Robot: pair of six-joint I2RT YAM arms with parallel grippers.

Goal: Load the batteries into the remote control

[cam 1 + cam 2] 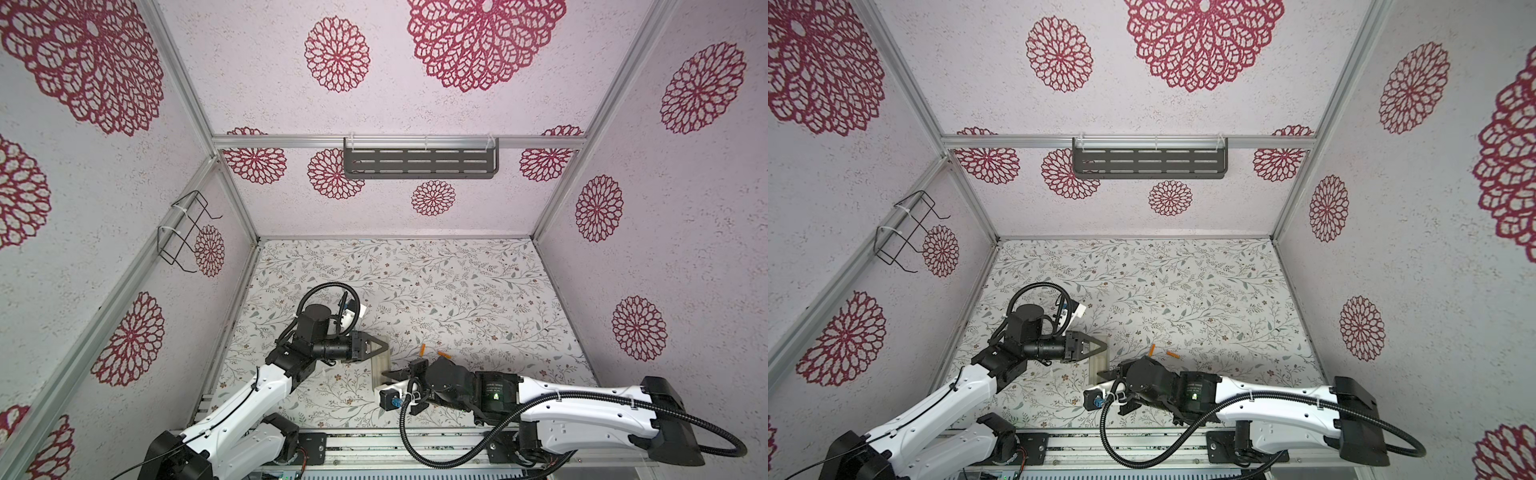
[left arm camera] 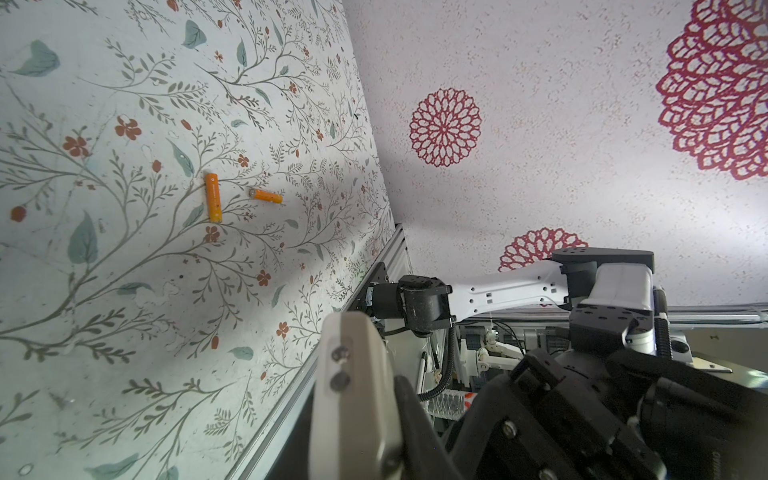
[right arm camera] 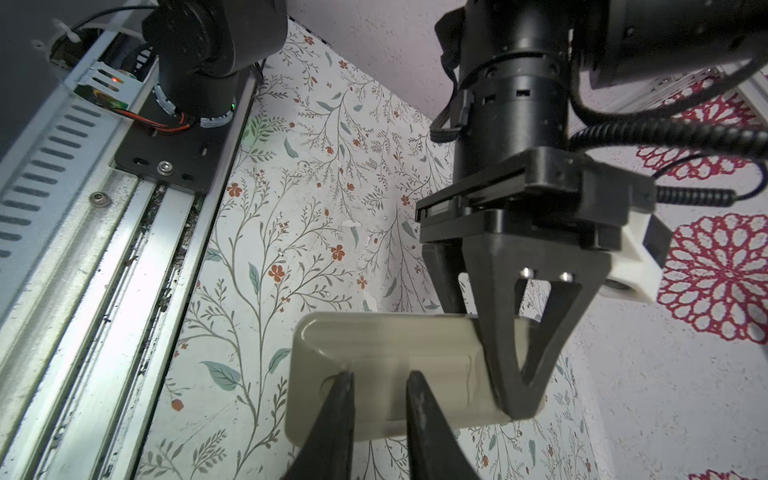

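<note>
Pale textured walls (image 1: pixel 415 104), printed with red floral medallions, are framed by aluminium profiles (image 1: pixel 399 142). The worktop (image 1: pixel 457 291) is covered in a leafy print. A grey slotted shelf (image 1: pixel 419 164) is hung above its far edge and a black wire rack (image 1: pixel 183 232) above its left edge.

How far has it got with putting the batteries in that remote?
Barely started. The left gripper clamps one end of the remote control, whose beige back is turned toward the right gripper. That gripper's fingers are parted right at the back, seemingly working on it. Both batteries lie untouched on the table. Left to do: get the back open, then load both.
</note>
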